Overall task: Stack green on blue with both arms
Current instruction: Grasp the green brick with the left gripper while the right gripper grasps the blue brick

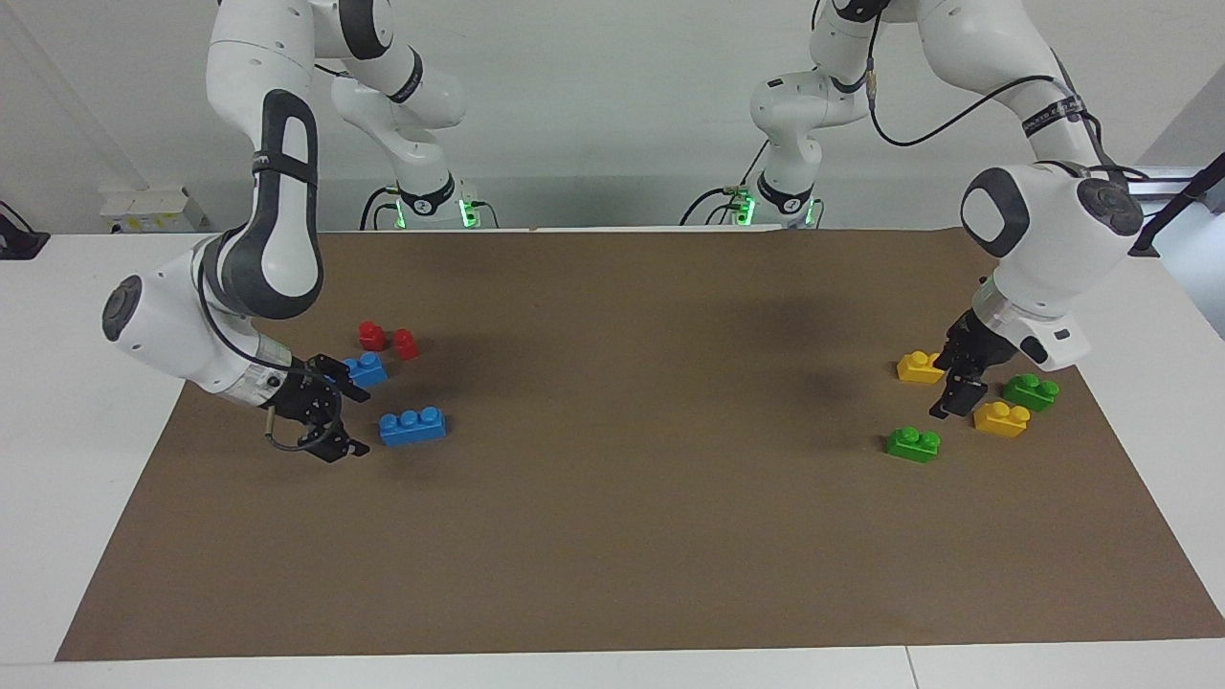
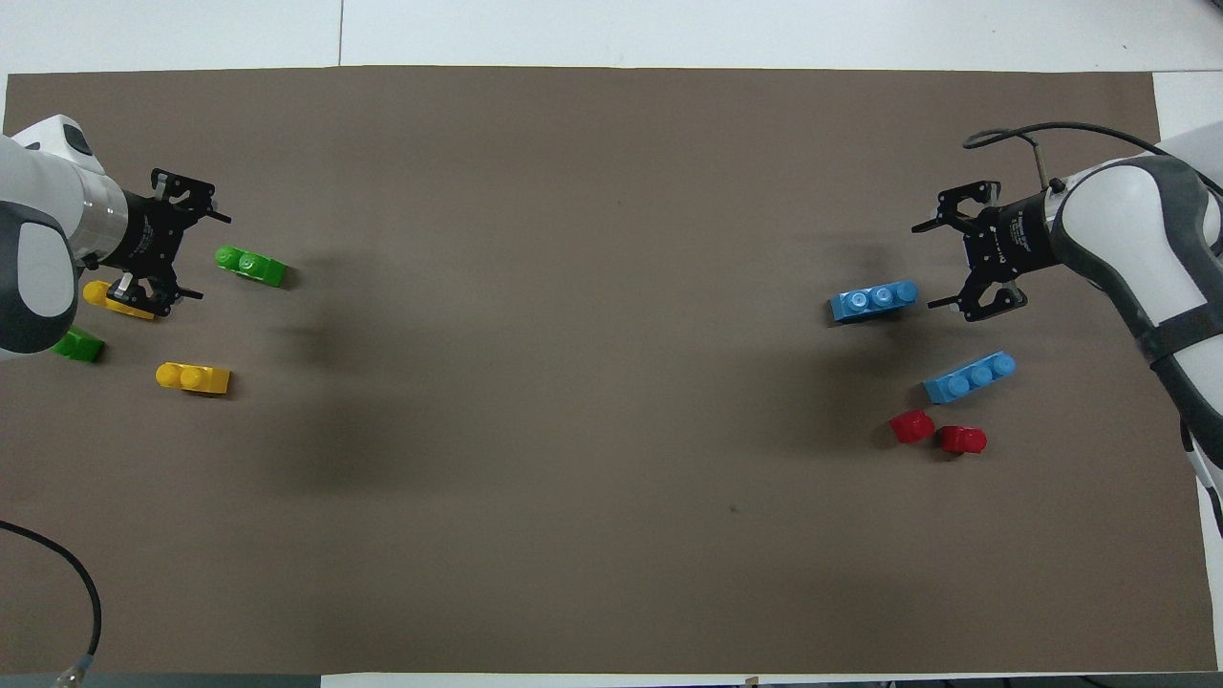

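Low at the right arm's end of the brown mat (image 1: 612, 536), the right gripper (image 1: 346, 421), jaws spread and empty, sits just beside a glossy three-stud blue brick (image 1: 412, 424). At the other end, the open left gripper (image 2: 186, 256) hangs beside a two-stud green brick (image 2: 250, 266).

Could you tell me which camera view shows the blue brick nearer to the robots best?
The overhead view: that blue brick lies fully exposed, all three studs visible, just farther from the robots than the red bricks. In the facing view the right gripper hides part of it.

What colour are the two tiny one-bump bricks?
Red bricks; the overhead view shows them best.
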Tool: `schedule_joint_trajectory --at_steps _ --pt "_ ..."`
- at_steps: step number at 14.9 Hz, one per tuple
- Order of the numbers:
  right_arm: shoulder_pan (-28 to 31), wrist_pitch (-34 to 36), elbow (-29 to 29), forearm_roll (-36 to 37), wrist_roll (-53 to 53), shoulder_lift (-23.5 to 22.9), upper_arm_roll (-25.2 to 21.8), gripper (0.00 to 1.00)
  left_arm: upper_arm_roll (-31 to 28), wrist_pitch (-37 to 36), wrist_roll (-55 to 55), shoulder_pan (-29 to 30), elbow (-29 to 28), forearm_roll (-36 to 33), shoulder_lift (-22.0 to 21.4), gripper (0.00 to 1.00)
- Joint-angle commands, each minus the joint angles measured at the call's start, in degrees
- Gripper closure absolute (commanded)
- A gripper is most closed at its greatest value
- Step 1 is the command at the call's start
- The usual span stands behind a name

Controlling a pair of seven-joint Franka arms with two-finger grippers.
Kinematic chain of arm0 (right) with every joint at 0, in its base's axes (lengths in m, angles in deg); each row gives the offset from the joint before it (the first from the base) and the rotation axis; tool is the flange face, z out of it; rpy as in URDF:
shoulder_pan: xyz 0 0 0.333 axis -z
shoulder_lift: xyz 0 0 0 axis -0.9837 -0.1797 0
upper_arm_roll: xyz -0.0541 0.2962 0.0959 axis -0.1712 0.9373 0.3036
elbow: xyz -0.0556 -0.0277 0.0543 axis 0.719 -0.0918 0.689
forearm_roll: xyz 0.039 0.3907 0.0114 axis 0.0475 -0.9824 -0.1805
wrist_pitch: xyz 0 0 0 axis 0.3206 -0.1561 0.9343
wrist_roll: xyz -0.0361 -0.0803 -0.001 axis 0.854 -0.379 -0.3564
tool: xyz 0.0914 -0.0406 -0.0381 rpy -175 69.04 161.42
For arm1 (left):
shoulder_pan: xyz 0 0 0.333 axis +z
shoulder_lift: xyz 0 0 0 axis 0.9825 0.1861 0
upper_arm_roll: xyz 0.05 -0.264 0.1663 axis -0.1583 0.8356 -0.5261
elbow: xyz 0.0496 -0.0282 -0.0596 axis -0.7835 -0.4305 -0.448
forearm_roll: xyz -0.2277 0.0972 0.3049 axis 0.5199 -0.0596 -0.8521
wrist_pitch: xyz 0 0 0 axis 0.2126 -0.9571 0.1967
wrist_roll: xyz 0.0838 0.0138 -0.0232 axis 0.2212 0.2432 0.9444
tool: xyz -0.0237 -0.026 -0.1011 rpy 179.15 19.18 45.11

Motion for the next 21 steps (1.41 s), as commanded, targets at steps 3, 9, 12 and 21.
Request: schedule_joint_trajectory --at_steps 3,9,12,21 --pt "-0.67 -4.71 5.84 -1.26 0.19 1.99 0.28 0.0 0.1 0.67 5.58 0.4 5.78 -2.42 6.86 0.0" --pt "-1.37 -8.23 9.26 -1.43 -2.61 1.9 0.54 0.0 -0.69 4.88 9.71 0.49 4.12 -3.56 8.45 0.0" --pt "-1.29 -8.67 9.88 -1.52 -6.03 1.9 0.54 0.02 -0.69 7.69 10.5 0.4 1.13 -3.74 8.18 0.0" --pt "0.03 -7.44 9.89 -4.68 -17.45 2.25 0.54 1.0 -0.87 9.63 10.59 0.4 -1.17 -3.74 7.74 0.21"
